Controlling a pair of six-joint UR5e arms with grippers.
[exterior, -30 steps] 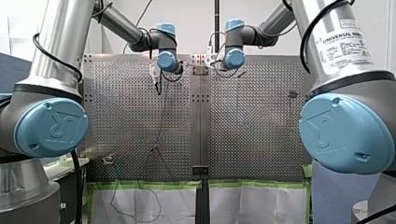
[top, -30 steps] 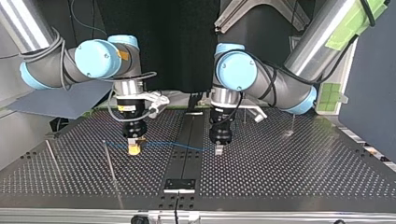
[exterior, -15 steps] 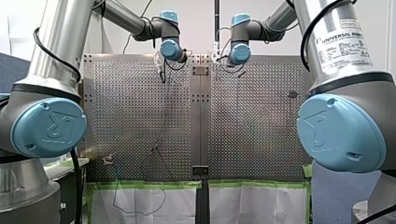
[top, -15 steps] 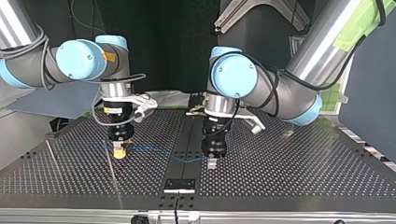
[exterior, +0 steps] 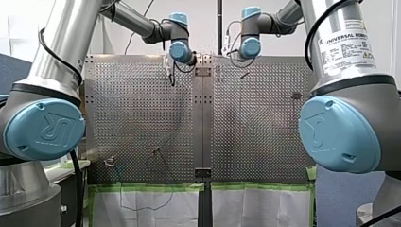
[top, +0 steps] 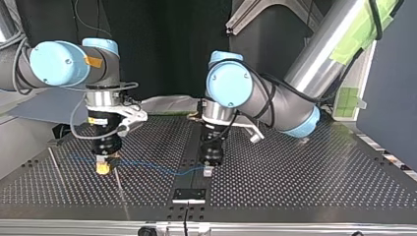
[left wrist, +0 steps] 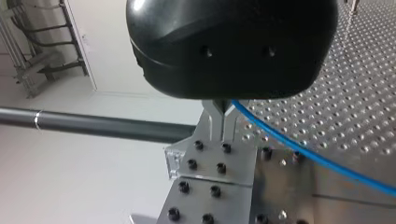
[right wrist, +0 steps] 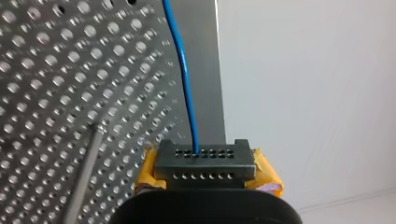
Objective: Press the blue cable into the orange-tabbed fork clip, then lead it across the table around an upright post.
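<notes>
The thin blue cable (top: 147, 167) is stretched just above the perforated table (top: 305, 182) between my two grippers. My right gripper (top: 103, 167), with yellow pads, is shut on the cable at the top view's left. In the right wrist view the cable (right wrist: 184, 79) runs out ahead from between its closed fingertips (right wrist: 205, 161). My left gripper (top: 207, 171) is shut on the cable near the table's middle seam; the cable (left wrist: 299, 149) leaves its closed metal fingers (left wrist: 215, 122). A thin upright post (top: 120, 189) stands right beside my right gripper. I cannot make out an orange-tabbed clip.
Another thin post (top: 55, 164) stands further toward the top view's left edge. A bolted plate (top: 189, 195) sits on the centre seam at the near edge, under my left gripper (left wrist: 210, 172). A small fixture (top: 305, 140) stands at the far right.
Both arms have slid toward the top view's left and nearer its camera, carrying the taut cable along. My right gripper has come up to the post.
</notes>
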